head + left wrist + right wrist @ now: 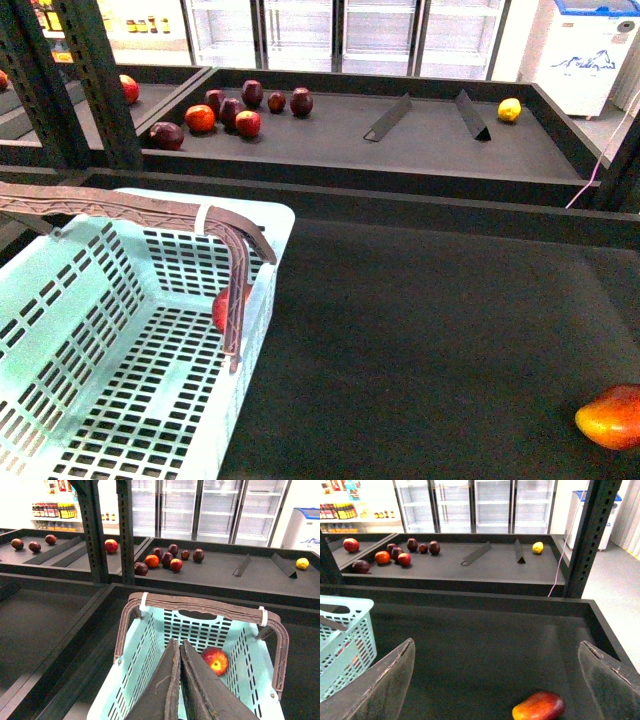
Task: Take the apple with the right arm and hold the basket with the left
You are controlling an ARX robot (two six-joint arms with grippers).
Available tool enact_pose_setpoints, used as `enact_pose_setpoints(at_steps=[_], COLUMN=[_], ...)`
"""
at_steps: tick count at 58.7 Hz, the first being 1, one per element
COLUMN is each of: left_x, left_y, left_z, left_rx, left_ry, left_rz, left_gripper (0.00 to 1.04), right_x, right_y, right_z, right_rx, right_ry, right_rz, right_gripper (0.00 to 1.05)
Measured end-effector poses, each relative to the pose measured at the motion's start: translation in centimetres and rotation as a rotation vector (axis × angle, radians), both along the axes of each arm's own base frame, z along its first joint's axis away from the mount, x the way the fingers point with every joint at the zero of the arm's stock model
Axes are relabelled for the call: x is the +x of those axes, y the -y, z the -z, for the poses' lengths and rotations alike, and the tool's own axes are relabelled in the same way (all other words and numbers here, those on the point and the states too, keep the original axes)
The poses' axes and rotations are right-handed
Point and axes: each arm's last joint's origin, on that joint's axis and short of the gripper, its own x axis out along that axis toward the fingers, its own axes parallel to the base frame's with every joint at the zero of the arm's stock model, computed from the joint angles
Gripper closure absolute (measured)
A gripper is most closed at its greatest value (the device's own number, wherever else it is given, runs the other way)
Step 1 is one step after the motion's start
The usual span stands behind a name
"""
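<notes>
Left gripper [180,647]: you see in the left wrist view its two dark fingers pressed together, with only a thin line between them. They hold nothing. They hang above the inside of the basket, not touching the handle.

Right gripper [495,680]: in the right wrist view your two fingers stand wide apart, one at each side of the picture. Nothing is between them. They are over the dark tray surface, with the mango-like fruit just ahead.

Apple [215,660]: it lies inside the basket, on the slotted floor, close to the end wall with the oval hand-hole. It is red with a yellow dimple. In the front view you see only a red part of it [220,310], behind the handle arm.

Basket [120,350]: pale aqua, on the left part of the near dark tray [430,330]. Its brown handle [130,210] is raised and crosses over the opening; a white zip tie [203,220] sits on it.

Mango-like fruit [540,706]: orange-red, long in shape, lying on the near tray on the robot's right side, well apart from the basket.

Far tray [440,135]: a group of dark red fruits [245,105] lies at its left part, a yellow fruit [510,109] at its right part, and two tilted dark dividers [430,116] between them.
</notes>
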Motion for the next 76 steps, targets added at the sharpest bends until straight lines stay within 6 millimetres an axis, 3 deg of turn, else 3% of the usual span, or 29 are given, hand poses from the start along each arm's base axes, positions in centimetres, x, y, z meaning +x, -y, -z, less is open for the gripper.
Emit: enact_pose_setpoints(at_steps=[63, 76], left_x=[-0.02, -0.02], left_y=[0.00, 0.00], left_z=[0.00, 0.00], left_rx=[0.000, 0.000], left_ry=[0.001, 0.001], left_rz=[0.000, 0.000], left_gripper=[1.02, 0.58], right_x=[0.00, 0.00], right_y=[0.00, 0.00], right_z=[0.02, 0.02], right_rx=[0.000, 0.000], right_ry=[-0.001, -0.001], right_rz=[0.000, 0.000], right_gripper=[0.09, 0.09])
